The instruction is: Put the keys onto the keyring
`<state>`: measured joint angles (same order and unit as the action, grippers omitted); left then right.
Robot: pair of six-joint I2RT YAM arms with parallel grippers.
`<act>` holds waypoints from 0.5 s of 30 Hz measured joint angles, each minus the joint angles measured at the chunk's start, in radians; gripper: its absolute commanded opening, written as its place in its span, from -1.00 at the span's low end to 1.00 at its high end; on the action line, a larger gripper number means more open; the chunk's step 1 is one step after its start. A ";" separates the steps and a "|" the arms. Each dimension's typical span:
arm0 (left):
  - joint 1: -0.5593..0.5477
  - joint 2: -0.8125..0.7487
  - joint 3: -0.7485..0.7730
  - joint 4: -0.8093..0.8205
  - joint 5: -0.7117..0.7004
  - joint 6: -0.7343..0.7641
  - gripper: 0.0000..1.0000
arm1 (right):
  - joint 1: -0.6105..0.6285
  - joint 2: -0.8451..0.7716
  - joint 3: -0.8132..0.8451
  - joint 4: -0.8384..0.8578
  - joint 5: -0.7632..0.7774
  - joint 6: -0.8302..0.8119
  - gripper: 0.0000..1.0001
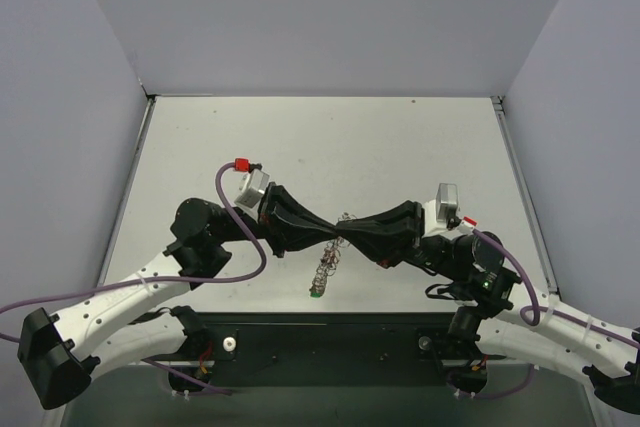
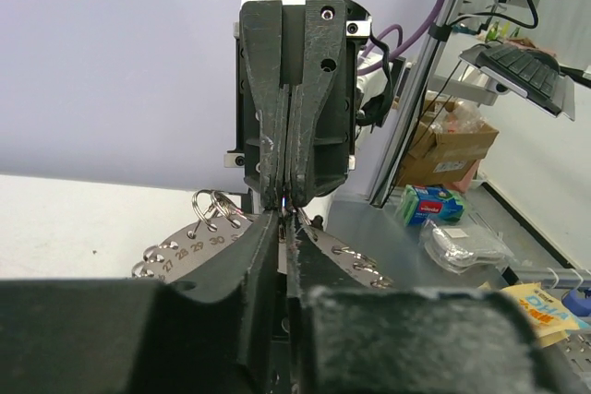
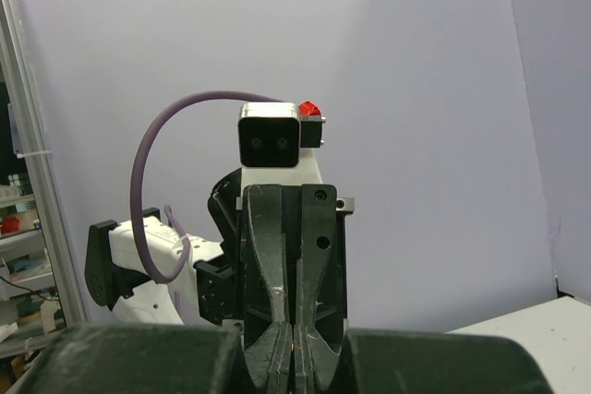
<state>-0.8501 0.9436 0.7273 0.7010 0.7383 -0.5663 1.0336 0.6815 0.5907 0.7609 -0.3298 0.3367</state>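
My two grippers meet tip to tip above the table's near middle. The keyring [image 1: 328, 262] hangs slanting below them, with a green key [image 1: 314, 293] at its low end. In the left wrist view the keyring [image 2: 185, 251] is a flat silvery plate with numbered holes and small split rings [image 2: 214, 205]. Its flat face stands across the tips of my left gripper [image 2: 286, 223], which is shut on it. Facing it, my right gripper [image 2: 286, 197] is shut, with a tiny coloured glint at its tips. I cannot tell what that glint is. Other keys are hidden.
The white table [image 1: 320, 147] is walled in pale grey at the back and both sides. A black base plate [image 1: 330, 342] runs along the near edge. Beyond the table's edge the left wrist view shows a cardboard box [image 2: 448, 149] and packets [image 2: 434, 205].
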 measured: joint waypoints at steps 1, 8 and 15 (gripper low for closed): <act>0.000 0.002 0.003 -0.001 0.001 -0.002 -0.95 | 0.000 0.000 0.000 0.001 0.000 0.000 -1.00; -0.003 0.009 0.016 -0.005 -0.004 0.001 -1.00 | 0.000 0.000 0.000 0.019 0.004 0.000 -1.00; -0.021 -0.031 0.023 -0.174 -0.115 0.080 -1.00 | 0.000 -0.016 -0.004 -0.005 0.045 -0.006 -0.03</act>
<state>-0.8707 0.9123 0.7506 0.5266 0.6235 -0.4862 1.0336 0.6651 0.5869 0.7563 -0.2848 0.3309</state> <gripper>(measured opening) 0.020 0.293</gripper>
